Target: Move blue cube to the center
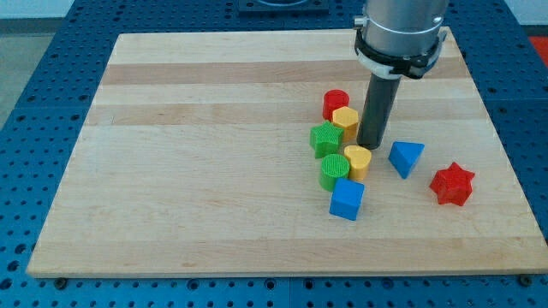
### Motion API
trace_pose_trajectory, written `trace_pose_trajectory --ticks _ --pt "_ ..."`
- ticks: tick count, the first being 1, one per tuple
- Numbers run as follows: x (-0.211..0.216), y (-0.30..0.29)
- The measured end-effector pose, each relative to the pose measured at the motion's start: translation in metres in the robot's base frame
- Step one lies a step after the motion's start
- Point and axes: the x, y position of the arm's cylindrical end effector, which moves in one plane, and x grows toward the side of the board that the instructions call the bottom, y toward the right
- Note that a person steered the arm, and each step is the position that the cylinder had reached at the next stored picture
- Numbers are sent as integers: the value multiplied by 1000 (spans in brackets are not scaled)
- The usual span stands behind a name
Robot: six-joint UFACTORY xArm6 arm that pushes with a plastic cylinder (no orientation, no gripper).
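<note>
The blue cube (347, 198) lies on the wooden board (214, 128), right of the board's middle and toward the view's bottom. It touches a green cylinder (335, 170) and sits just below a yellow block (358, 160). My tip (371, 145) stands above and to the right of the cube, right beside the yellow block and a yellow hexagonal block (346, 121). The tip does not touch the blue cube.
A red cylinder (336, 103) and a green star-like block (326, 139) belong to the same cluster. A blue triangular block (406, 157) lies right of the tip. A red star (452, 183) lies further right. The board rests on a blue perforated table (34, 85).
</note>
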Motion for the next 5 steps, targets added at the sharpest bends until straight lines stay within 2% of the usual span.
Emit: trace_pose_trajectory --ticks 2,3,5 --pt "94 85" --pt "126 81" --pt "131 19"
